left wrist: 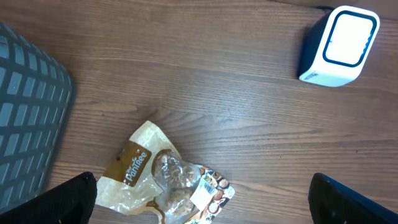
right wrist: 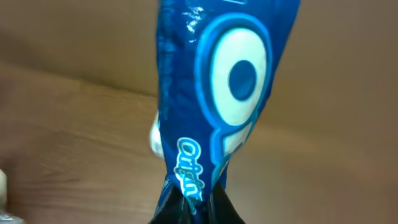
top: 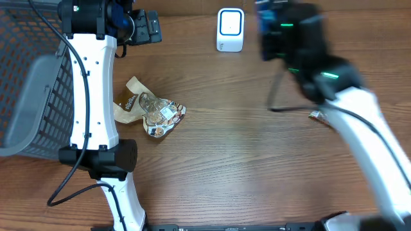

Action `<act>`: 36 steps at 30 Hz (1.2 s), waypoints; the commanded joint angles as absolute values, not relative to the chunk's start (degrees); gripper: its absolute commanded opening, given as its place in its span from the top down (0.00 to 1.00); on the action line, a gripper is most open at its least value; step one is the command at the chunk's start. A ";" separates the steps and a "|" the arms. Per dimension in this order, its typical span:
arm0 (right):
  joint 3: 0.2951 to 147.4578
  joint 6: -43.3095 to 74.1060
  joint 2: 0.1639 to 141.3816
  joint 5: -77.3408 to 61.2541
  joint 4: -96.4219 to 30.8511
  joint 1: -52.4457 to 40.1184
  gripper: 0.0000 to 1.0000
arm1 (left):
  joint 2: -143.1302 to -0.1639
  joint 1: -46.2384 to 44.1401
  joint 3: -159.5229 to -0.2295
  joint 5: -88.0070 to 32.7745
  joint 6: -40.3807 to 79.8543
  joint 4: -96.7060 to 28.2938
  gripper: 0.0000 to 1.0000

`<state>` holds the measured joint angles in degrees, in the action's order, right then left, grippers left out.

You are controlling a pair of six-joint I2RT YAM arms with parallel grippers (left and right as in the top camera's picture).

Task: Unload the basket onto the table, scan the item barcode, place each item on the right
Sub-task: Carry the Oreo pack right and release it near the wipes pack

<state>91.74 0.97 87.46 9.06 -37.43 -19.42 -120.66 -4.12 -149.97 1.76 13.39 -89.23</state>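
My right gripper [right wrist: 193,205] is shut on the crimped end of a blue snack packet [right wrist: 221,87] with white rings and pale lettering, which fills the right wrist view. From overhead that gripper [top: 273,29] is raised at the back, just right of the white-and-blue barcode scanner [top: 230,29], and the packet [top: 264,14] shows only as a blue blur. My left gripper [left wrist: 202,190] is open, high above a clear-and-tan pastry bag [left wrist: 165,183] with a white barcode label. That bag [top: 151,112] lies left of centre, and the scanner [left wrist: 339,46] stands beyond it.
A grey mesh basket [top: 32,96] fills the left edge, and its corner [left wrist: 25,106] shows in the left wrist view. A small wrapper [top: 316,116] lies on the wooden table beside the right arm. The left arm's white link [top: 93,96] crosses beside the pastry bag.
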 commanded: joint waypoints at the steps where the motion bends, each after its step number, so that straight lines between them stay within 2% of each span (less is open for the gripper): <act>1: 92.23 23.40 83.02 10.63 -45.87 -11.70 0.96 | -120.66 -4.14 -150.58 1.89 13.32 -89.30 0.00; 4: 92.16 33.65 82.26 10.59 -55.88 -3.22 0.96 | -120.66 -4.14 -150.58 1.89 13.32 -89.30 0.00; 7: 90.32 36.95 83.72 8.62 -59.72 3.70 0.96 | -120.66 -4.14 -150.58 1.89 13.32 -89.27 0.00; 17: 80.64 36.69 93.93 -3.31 -53.80 14.87 0.96 | -120.66 -4.14 -150.58 1.89 13.32 -89.30 0.00; 23: 80.58 36.01 98.10 -3.55 -53.71 16.73 0.75 | -120.66 -4.14 -150.58 1.89 13.32 -89.30 0.00; 27: 80.66 35.20 98.04 -5.28 -52.27 18.24 0.49 | -120.66 -4.14 -150.58 1.89 13.32 -89.27 0.00; 36: 82.21 23.09 97.95 -22.22 -48.16 16.62 0.47 | -120.66 -4.14 -150.58 1.89 13.34 -89.30 0.00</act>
